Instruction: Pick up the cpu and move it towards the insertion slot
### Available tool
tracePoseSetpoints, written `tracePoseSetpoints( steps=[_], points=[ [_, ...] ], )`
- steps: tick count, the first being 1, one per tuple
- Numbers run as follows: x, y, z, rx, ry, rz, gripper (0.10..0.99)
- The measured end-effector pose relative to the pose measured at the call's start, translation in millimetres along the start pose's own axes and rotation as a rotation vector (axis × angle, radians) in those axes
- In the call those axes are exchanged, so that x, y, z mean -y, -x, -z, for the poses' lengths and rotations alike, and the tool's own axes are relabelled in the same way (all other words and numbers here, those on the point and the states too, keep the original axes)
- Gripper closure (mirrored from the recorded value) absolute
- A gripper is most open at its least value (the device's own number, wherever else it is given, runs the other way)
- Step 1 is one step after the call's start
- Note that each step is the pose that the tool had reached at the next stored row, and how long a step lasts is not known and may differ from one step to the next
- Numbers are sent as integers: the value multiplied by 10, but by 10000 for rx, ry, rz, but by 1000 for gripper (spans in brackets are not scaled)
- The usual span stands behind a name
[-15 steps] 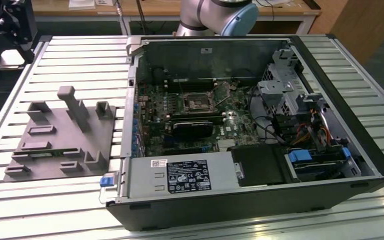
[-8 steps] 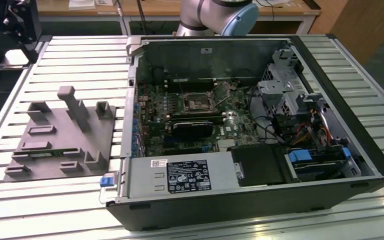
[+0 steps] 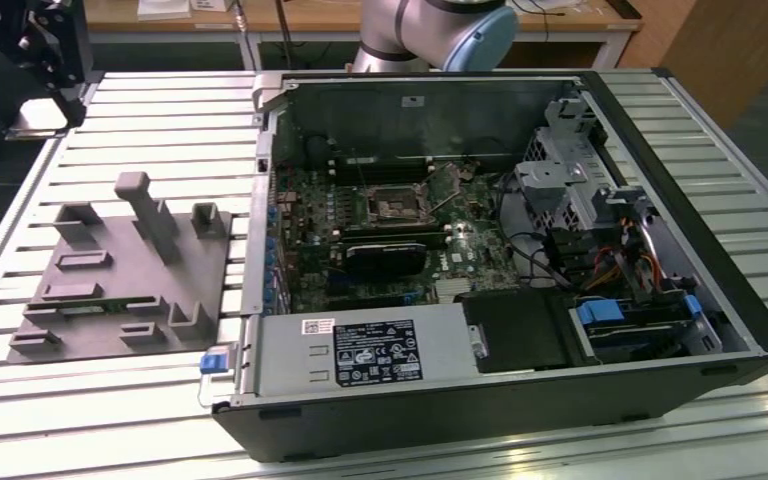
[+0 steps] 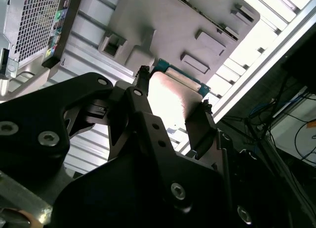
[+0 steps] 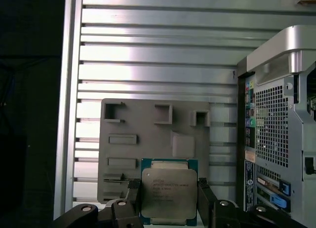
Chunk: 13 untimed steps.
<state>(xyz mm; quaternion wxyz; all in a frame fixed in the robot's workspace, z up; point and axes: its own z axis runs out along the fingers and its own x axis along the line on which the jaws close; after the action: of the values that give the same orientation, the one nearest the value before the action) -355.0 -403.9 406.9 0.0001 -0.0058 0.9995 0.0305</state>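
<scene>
The cpu (image 5: 168, 192), a flat square chip with a silver top and a green rim, sits between my gripper's (image 5: 168, 189) two black fingers, which are shut on its opposite edges. In the second wrist view the cpu (image 4: 170, 102) shines bright between the fingers (image 4: 139, 92). It hangs well above the grey fixture (image 5: 143, 134) on the slatted table. The insertion slot (image 3: 391, 206) is the square socket on the motherboard inside the open computer case (image 3: 491, 250).
The grey fixture (image 3: 117, 290) with upright posts lies on the exterior view's left of the case. The arm's body (image 3: 438, 30) stands behind the case. The case's rear panel (image 5: 276, 129) lies beside the fixture. Cables and a drive cage (image 3: 598, 220) fill the case's right side.
</scene>
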Motion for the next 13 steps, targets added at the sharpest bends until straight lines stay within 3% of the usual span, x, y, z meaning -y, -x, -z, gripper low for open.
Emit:
tracePoseSetpoints(
  steps=[13],
  points=[
    [2,171,0,0,-1,0,541]
  ],
)
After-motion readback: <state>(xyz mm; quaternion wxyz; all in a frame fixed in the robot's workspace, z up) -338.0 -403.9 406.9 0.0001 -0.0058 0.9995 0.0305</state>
